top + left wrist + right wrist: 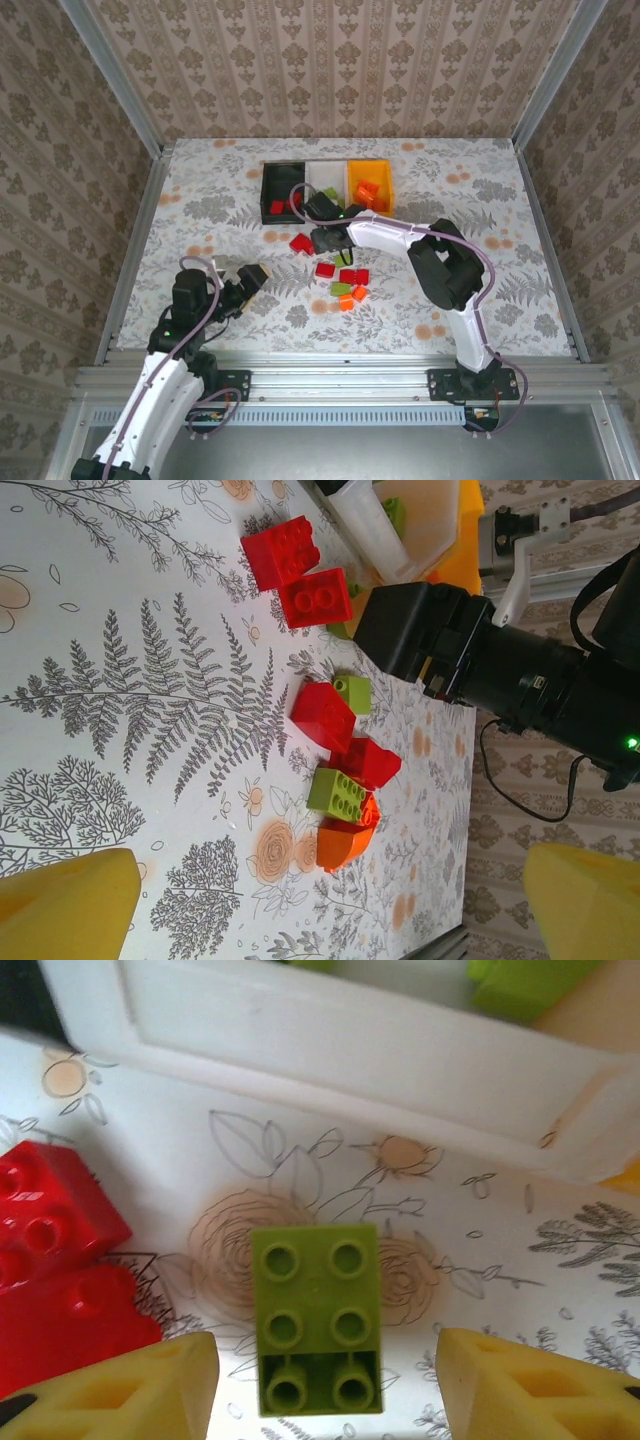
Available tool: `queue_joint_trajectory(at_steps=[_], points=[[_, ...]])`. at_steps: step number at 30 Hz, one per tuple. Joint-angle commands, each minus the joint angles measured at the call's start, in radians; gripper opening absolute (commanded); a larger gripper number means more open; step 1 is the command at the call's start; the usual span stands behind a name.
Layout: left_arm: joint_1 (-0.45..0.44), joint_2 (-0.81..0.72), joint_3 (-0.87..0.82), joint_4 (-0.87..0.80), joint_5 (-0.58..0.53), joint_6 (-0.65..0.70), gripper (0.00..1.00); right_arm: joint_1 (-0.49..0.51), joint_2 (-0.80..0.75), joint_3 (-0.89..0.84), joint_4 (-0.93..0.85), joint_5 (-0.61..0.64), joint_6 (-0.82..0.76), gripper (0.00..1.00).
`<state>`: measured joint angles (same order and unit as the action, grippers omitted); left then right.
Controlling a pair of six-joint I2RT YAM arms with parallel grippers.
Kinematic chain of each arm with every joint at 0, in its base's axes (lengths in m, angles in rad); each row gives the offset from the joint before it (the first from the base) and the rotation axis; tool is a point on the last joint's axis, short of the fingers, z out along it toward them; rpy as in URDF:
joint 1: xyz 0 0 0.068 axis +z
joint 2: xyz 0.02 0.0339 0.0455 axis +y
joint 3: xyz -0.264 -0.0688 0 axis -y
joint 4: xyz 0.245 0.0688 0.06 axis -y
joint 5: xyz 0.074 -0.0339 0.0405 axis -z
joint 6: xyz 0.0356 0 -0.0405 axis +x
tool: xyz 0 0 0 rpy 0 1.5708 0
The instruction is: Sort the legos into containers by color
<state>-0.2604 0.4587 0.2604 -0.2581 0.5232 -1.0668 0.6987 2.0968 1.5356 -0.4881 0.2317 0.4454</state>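
Although each of the three bins already held bricks of a single colour, I judged the sort no more than half done, because a fair number of pieces were left out on the desk. From the top view I made out red pieces in the black bin, lime green in the white bin and orange in the orange-yellow bin, so the scheme was plain enough. What remained lay in front of the bins: two red bricks just beside the right arm's wrist, and nearer to me a loose cluster of red, lime green and orange pieces, several of them touching. The right claw hung low just in front of the white bin's near wall, its jaws spread. One lime green brick lay studs-up on the desk between the fingers with a gap on each side, so nothing was pinched. That brick belonged in the white bin right beside it and was not there yet. The left claw hovered to the left of the cluster, spread wide and holding nothing. I reckoned every colour had pieces left to carry over, red the most.
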Motion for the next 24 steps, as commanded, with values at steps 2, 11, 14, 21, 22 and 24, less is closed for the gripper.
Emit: queue_joint_trajectory(at_steps=[2,11,14,21,22,24], points=[[0.003,0.0,-0.01,-0.01,-0.001,-0.008,1.0,-0.022,0.054,0.007,0.0,-0.014,-0.013,0.53],[0.003,0.001,-0.012,-0.012,-0.004,-0.005,1.0,-0.028,0.074,0.024,0.033,-0.055,-0.055,0.49],[0.003,0.003,-0.012,-0.007,-0.006,-0.004,1.0,-0.028,0.071,0.025,0.042,-0.069,-0.054,0.49],[0.003,0.031,-0.012,0.009,-0.003,0.004,1.0,-0.027,0.088,0.031,0.058,-0.053,-0.045,0.36],[0.004,0.033,-0.012,0.008,-0.003,0.007,1.0,-0.027,0.089,0.033,0.056,-0.044,-0.044,0.35],[0.004,0.037,-0.012,0.01,-0.005,0.01,1.0,-0.026,0.078,0.032,0.05,-0.031,-0.044,0.32]])
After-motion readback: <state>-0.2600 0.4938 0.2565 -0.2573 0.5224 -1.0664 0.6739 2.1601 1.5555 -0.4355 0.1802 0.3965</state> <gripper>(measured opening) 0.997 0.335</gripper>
